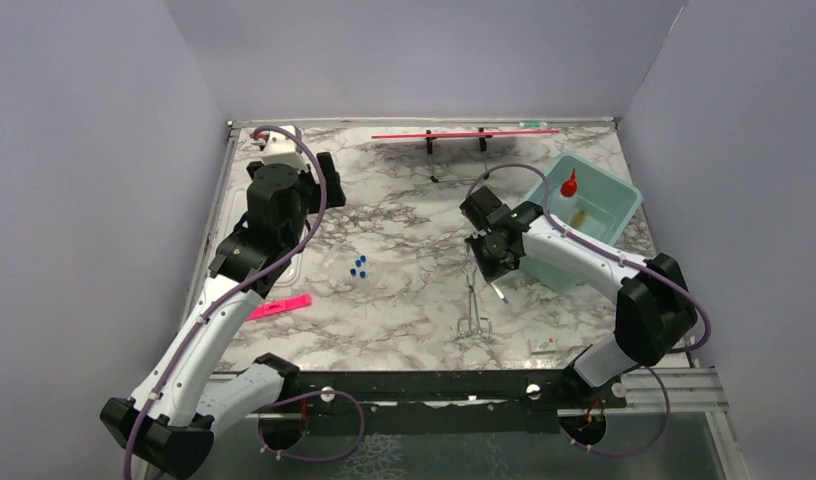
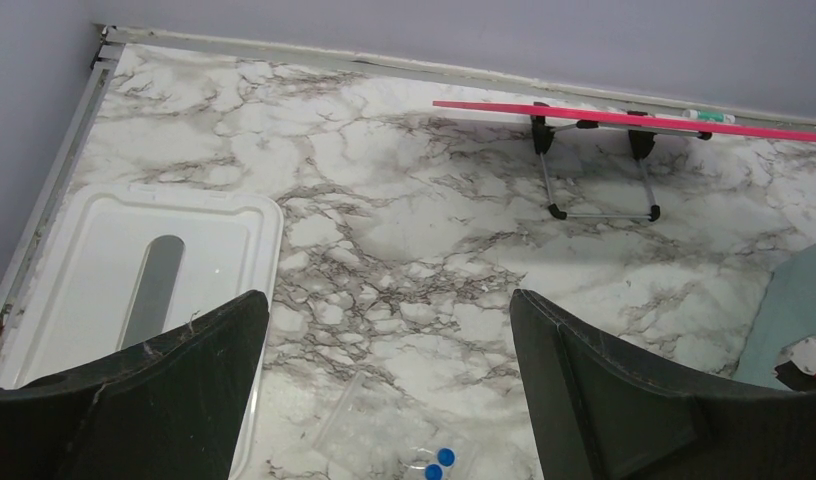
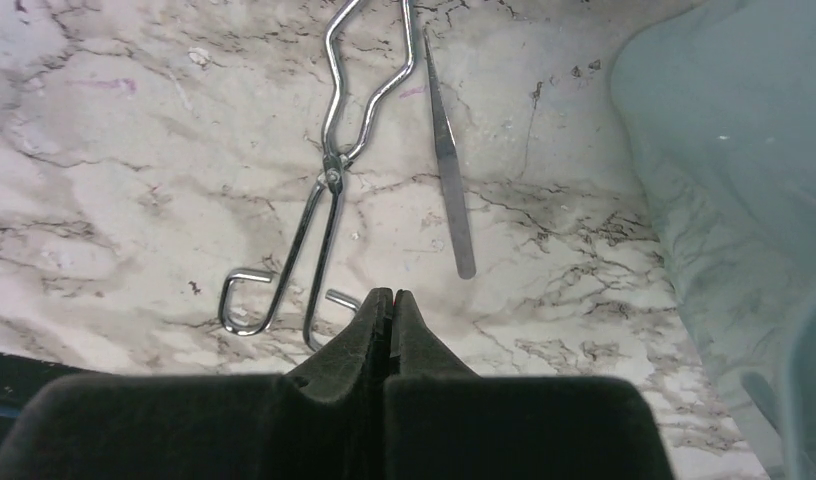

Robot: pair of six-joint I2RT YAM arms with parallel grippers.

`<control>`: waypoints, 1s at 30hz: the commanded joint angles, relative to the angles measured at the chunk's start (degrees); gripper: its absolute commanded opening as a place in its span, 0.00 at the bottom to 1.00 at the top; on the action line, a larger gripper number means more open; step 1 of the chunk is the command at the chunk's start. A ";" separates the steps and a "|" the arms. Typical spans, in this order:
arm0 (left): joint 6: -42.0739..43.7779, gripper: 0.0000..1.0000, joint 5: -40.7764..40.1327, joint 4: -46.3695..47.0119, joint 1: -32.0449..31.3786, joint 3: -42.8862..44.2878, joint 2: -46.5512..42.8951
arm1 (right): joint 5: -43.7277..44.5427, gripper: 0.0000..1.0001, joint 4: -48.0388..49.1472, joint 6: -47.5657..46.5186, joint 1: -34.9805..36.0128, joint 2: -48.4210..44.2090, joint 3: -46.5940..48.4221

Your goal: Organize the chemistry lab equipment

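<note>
You're mid-sort, I'd say. The squeeze bottle already sits inside the teal bin, and the metal forceps look like the next pick. They lie flat on the table just left of the bin (pointed tweezers right beside them, on the bin side). Your right jaws are pressed together with nothing between them, hanging near the forceps' looped handles — so spread them first, then come down over the shank. Left jaws are spread wide and empty, well left of the bin — the blue-capped tubes are out that way too.
</note>
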 commanded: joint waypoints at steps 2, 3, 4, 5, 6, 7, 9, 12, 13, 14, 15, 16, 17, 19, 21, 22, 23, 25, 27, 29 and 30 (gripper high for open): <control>-0.47 0.94 1.02 1.21 -0.19 -0.14 -1.04 | -0.94 0.02 -3.50 1.61 -0.14 -4.13 2.75; -0.56 0.94 1.04 1.21 -0.24 -0.14 -0.89 | 0.21 0.06 -2.83 1.67 -0.12 -4.32 2.42; -0.59 0.93 1.04 1.21 -0.25 -0.14 -0.83 | 1.53 0.13 -2.26 1.94 -0.13 -4.20 1.95; -0.58 0.94 1.04 1.21 -0.25 -0.18 -0.80 | 2.80 0.22 -1.42 2.35 -0.14 -3.85 1.34; -0.55 0.94 1.00 1.27 -0.25 -0.22 -0.77 | 4.07 0.31 -0.08 2.66 -0.14 -3.49 0.49; -0.51 0.94 1.00 1.30 -0.35 -0.30 -0.72 | 5.05 0.37 1.45 2.89 -0.14 -3.01 -0.48; -0.49 0.94 0.95 1.30 -0.34 -0.39 -0.70 | 6.35 0.44 5.39 2.70 -0.10 -1.93 -2.13; -0.33 0.94 0.83 1.30 -0.34 -0.31 -0.64 | 8.88 0.49 10.83 2.52 -0.13 0.20 -3.84; -0.21 0.94 0.72 1.30 -0.38 -0.25 -0.71 | 9.63 0.49 12.21 2.63 -0.10 1.14 -4.14; -0.08 0.94 0.63 1.30 -0.35 -0.16 -0.71 | 10.37 0.49 13.08 2.81 -0.14 2.17 -4.19; 0.02 0.94 0.48 1.24 -0.34 -0.14 -0.73 | 11.08 0.49 13.96 3.05 -0.10 3.26 -4.48; 0.15 0.94 0.27 1.22 -0.34 -0.06 -0.70 | 11.47 0.49 14.99 3.05 -0.14 4.10 -4.95; 0.27 0.94 0.03 1.22 -0.34 0.01 -0.67 | 11.86 0.48 15.81 3.03 -0.14 5.10 -5.27; 0.46 0.94 -0.25 1.13 -0.34 0.12 -0.68 | 11.93 0.46 17.19 3.11 -0.10 6.69 -5.99; 0.60 0.94 -0.55 1.13 -0.34 0.29 -0.47 | 11.71 0.45 18.80 2.97 -0.13 7.83 -6.73; 0.71 0.94 -0.62 1.10 -0.34 0.37 -0.42 | 11.55 0.44 19.33 2.84 -0.13 8.28 -7.09; 0.67 0.93 -0.69 1.06 -0.35 0.39 -0.39 | 11.33 0.43 19.93 2.71 -0.14 8.69 -7.38; 0.87 0.94 -0.79 0.99 -0.34 0.48 -0.33 | 10.72 0.41 21.03 2.43 -0.13 9.51 -8.08; 0.99 0.94 -0.89 1.04 -0.34 0.61 -0.24 | 9.10 0.34 21.64 2.06 -0.14 10.11 -8.43; 1.02 0.93 -0.98 0.95 -0.34 0.73 -0.17 | 6.42 0.25 21.70 1.78 -0.09 10.13 -8.64; 1.08 0.93 -1.05 0.91 -0.34 0.82 -0.16 | 5.24 0.21 21.78 1.58 -0.11 9.77 -8.77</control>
